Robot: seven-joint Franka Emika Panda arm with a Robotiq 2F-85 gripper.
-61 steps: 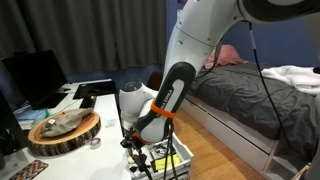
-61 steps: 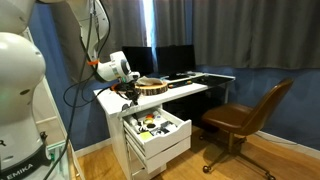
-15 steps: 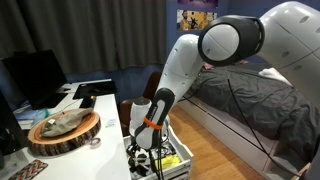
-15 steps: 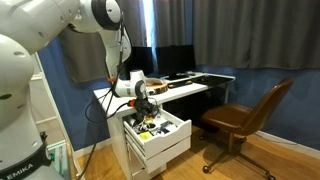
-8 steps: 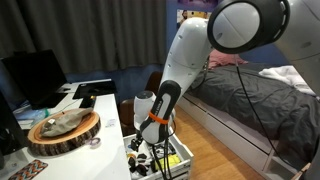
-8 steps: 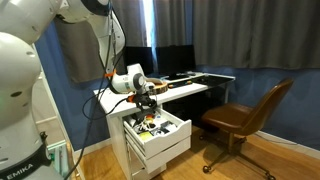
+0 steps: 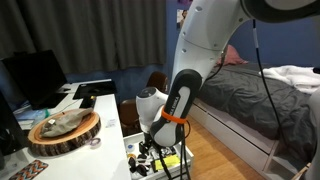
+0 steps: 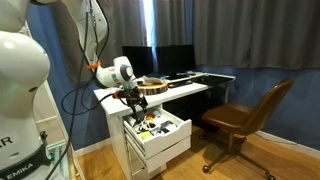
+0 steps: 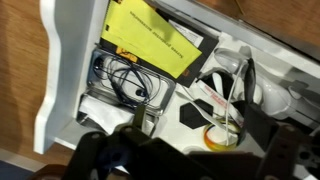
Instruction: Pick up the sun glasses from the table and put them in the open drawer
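Note:
My gripper (image 7: pixel 150 152) (image 8: pixel 133 104) hangs just above the open drawer (image 7: pixel 182 160) (image 8: pixel 166 146) at the end of the white table (image 7: pixel 106 108) (image 8: pixel 192 90). The wrist view looks straight down into the drawer (image 9: pixel 60 60). There my gripper (image 9: pixel 190 150) is open, its dark fingers (image 9: pixel 92 152) set wide apart at the bottom edge. The sun glasses do not stand out from the black clutter. A small black piece (image 9: pixel 193 113) lies on the drawer floor; I cannot tell whether it belongs to them.
The drawer also holds a yellow pad (image 9: pixel 155 40), coiled black cables (image 9: pixel 125 78) and a yellow ring (image 9: pixel 222 135). A round wood slab (image 7: pixel 64 130) and a monitor (image 7: pixel 35 75) stand on the table. A brown chair (image 8: pixel 240 118) and a grey bed (image 7: pixel 255 95) are nearby.
The jaws have gone from closed to wide open over the drawer. The wrist has come down a little toward the drawer and the upper arm has swung.

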